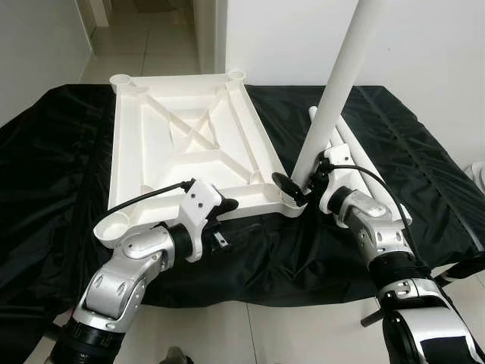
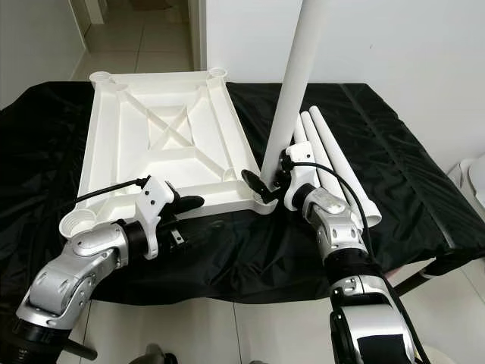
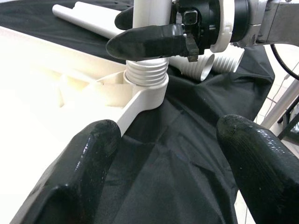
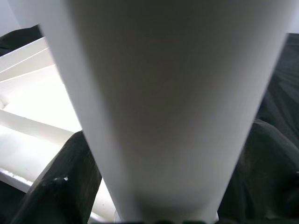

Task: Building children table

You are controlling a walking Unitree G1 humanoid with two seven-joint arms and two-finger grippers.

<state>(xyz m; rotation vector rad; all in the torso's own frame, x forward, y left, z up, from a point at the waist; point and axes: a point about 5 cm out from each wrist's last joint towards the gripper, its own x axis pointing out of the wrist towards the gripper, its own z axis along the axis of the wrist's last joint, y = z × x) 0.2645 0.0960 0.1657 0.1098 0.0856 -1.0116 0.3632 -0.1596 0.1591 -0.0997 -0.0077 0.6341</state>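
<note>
The upright table leg (image 1: 333,91) is clamped by the right gripper (image 1: 301,184) over the tabletop's (image 1: 144,144) near-right corner socket (image 3: 147,84), while the left gripper (image 1: 221,218) is held open at the near edge.

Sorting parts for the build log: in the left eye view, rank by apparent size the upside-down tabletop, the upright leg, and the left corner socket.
1. tabletop
2. upright leg, held by the right gripper
3. corner socket, smallest though nearest the camera

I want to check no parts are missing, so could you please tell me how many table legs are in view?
4. One leg stands upright in the tabletop's near right corner socket, gripped by the right pincer. Three spare legs lie side by side on the black cloth beside it. More may be hidden.
</note>
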